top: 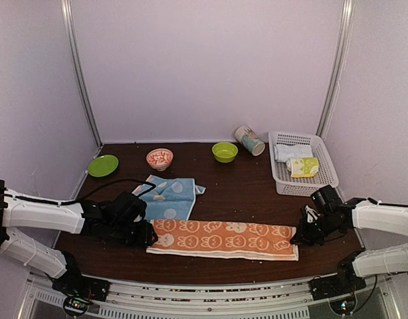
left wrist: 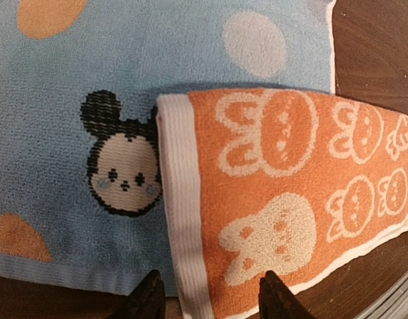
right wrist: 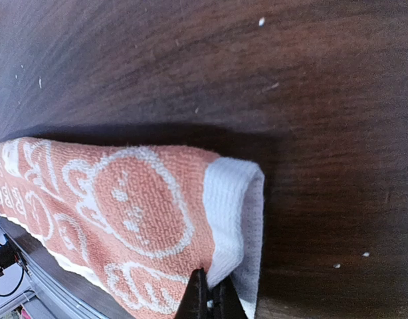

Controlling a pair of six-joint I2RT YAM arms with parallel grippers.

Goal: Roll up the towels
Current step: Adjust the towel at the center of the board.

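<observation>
Matt looped terry cloth: orange towel [right wrist: 124, 199]; blue towel [left wrist: 58, 66]; table [right wrist: 290, 80] smooth dark wood.

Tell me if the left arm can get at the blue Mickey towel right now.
Probably yes. The left gripper is open right at the blue towel's near edge. Only the orange towel's end overlaps that edge; the rest lies bare.

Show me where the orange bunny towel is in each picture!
Top camera: the orange towel lies as a long strip near the front edge of the table.
Left wrist camera: the towel fills the right half, its white-edged end overlapping the blue towel.
Right wrist camera: the towel is lower left, its folded white end pinched by the right gripper.
Shared landmark: the dark brown table shows in all three.
</observation>
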